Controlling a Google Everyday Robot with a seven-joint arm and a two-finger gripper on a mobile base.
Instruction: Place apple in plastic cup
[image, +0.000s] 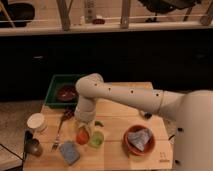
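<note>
At the near edge of the wooden table (117, 127), a blue sponge (69, 152) is seen, with a dark metal cup (34, 147) at its 9 o'clock. Just beyond the sponge, the apple (82, 136) is found on the wood. The plastic cup (96, 139) is set upright just beside the apple, at its 3 o'clock. Farther along at 3 o'clock, a terracotta bowl (128, 145) is placed, with a grey cloth (139, 138) inside. The gripper (83, 128) is positioned right over the apple, at its 12 o'clock; whether it is spread wide, narrowed or closed on the fruit cannot be told. A white tub (36, 122) is seen at the apple's 10 o'clock. At the far left a green tray (54, 89) is laid, and a brown bowl (66, 92) is held in it.
</note>
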